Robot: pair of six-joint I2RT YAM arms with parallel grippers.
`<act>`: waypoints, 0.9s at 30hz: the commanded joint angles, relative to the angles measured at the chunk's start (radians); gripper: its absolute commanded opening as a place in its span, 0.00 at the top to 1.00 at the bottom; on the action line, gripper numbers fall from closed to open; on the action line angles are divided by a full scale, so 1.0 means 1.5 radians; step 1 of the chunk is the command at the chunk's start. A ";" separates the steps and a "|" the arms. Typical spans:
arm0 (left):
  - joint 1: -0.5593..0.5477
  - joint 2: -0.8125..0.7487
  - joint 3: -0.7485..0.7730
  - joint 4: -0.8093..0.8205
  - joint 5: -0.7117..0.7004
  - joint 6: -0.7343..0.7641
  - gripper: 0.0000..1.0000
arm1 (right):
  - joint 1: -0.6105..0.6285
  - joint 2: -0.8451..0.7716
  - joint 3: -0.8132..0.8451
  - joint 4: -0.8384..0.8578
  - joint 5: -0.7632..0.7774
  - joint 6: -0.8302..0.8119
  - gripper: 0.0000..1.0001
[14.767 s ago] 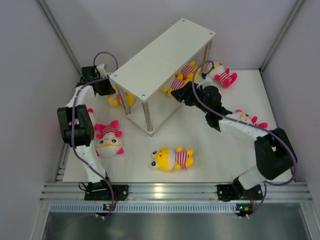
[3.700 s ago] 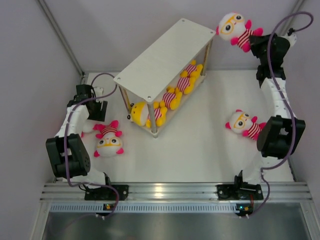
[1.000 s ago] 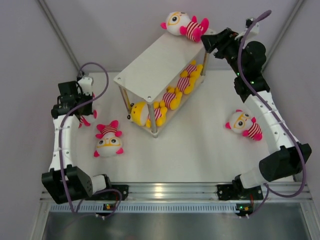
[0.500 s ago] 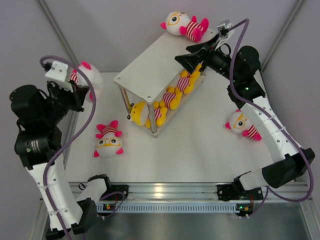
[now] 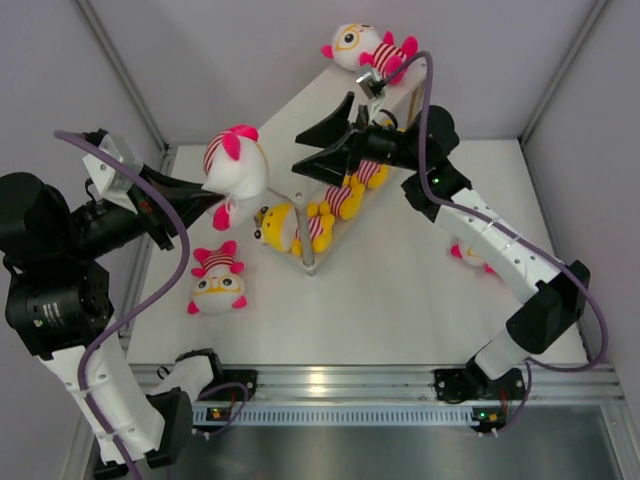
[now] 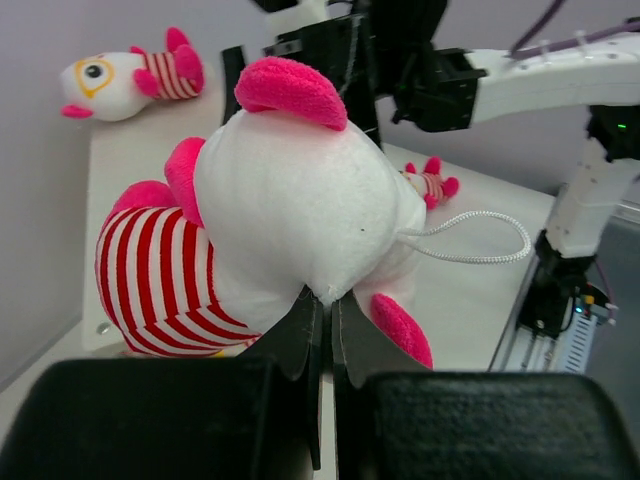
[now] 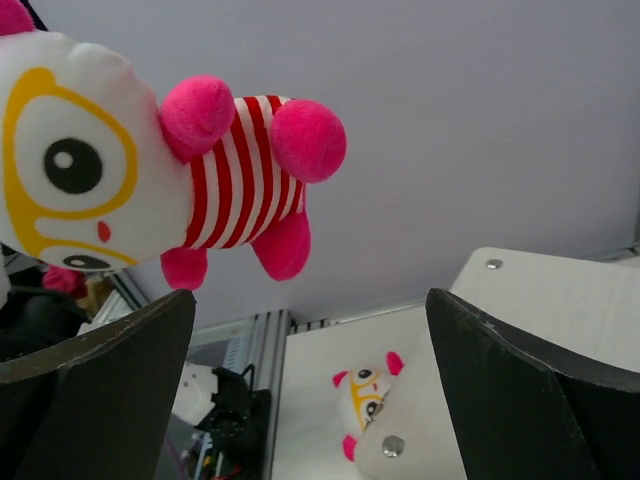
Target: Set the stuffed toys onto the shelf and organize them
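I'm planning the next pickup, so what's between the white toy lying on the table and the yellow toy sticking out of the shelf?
Only bare table. The top view shows nothing between the white toy and the yellow toy.

We see the shelf (image 5: 308,100) top blocked: the right gripper (image 5: 322,142) spread wide mid-board, a far toy (image 5: 362,47) at its far end, the left gripper (image 6: 322,300) with a held toy (image 5: 238,165) at its near end. The tabletop (image 5: 380,305) lies open along its near edge.
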 commanded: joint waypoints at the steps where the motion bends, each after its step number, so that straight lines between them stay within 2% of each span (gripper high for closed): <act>1: 0.004 -0.003 0.009 0.012 0.181 0.001 1.00 | 0.036 0.019 0.028 0.126 -0.076 0.084 0.01; 10: 0.004 0.011 0.022 0.010 0.280 0.009 1.00 | 0.072 0.023 -0.005 0.203 -0.115 0.115 0.01; 15: 0.004 0.011 0.021 0.010 0.320 0.007 1.00 | 0.079 0.037 -0.011 0.287 -0.118 0.167 0.01; 22: 0.004 0.011 0.008 0.009 0.321 0.014 1.00 | 0.103 0.064 -0.002 0.373 -0.121 0.204 0.03; 23: 0.004 0.011 0.001 0.009 0.321 0.016 1.00 | 0.108 0.069 0.007 0.375 -0.120 0.204 0.05; 26: 0.004 0.013 -0.017 0.009 0.322 0.028 1.00 | 0.123 0.076 0.021 0.393 -0.125 0.215 0.26; 27: 0.004 0.011 -0.023 0.008 0.313 0.034 1.00 | 0.128 0.076 0.022 0.398 -0.125 0.217 0.43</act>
